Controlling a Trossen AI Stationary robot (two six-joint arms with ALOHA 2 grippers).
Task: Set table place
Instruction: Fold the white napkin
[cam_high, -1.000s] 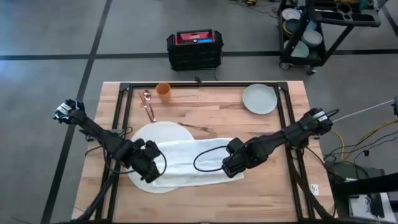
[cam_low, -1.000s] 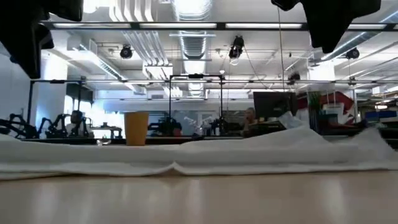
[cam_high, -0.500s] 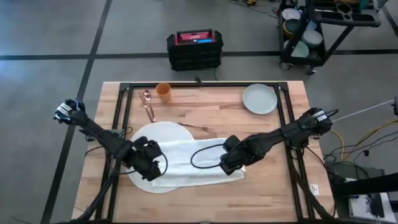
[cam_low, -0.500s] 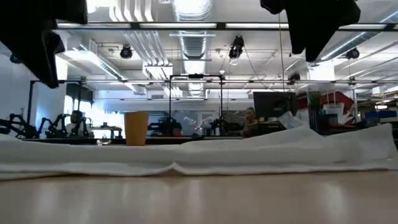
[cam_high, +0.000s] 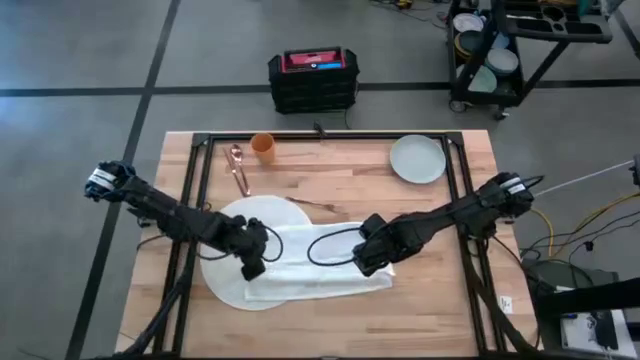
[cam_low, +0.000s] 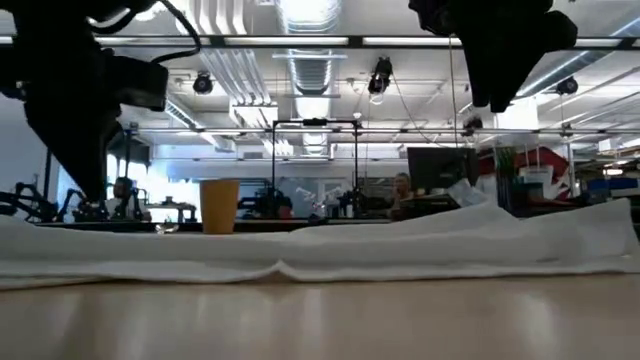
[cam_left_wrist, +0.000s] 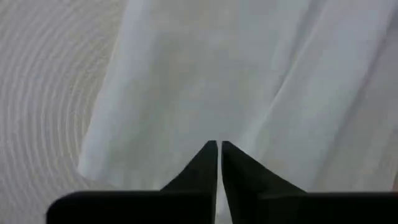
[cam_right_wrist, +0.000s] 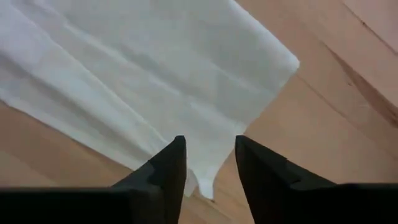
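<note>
The place, a round white mat (cam_high: 222, 285), lies on the table (cam_high: 430, 300) at the near left. A white cloth (cam_high: 320, 278) lies spread flat, its left part on the mat (cam_left_wrist: 43, 93) and its right part on bare wood. My left gripper (cam_left_wrist: 219, 149) is shut and hangs over the cloth's left part (cam_left_wrist: 249, 74), beside the mat's ringed surface. My right gripper (cam_right_wrist: 209, 152) is open above the cloth's right end (cam_right_wrist: 155, 68), with a cloth corner below the gap. The pale plate (cam_high: 417, 158) rests at the far right.
An orange cup (cam_high: 262, 144) and a copper spoon (cam_high: 238, 168) lie at the far left. A dark streak in the wood shows just beyond the mat. A black cable loop (cam_high: 330, 248) hangs over the cloth between my arms. Bare wood shows on the near right.
My left gripper has moved a little toward the table's right. My right gripper has drifted a little toward the left. The cloth's right end has settled and lies still.
</note>
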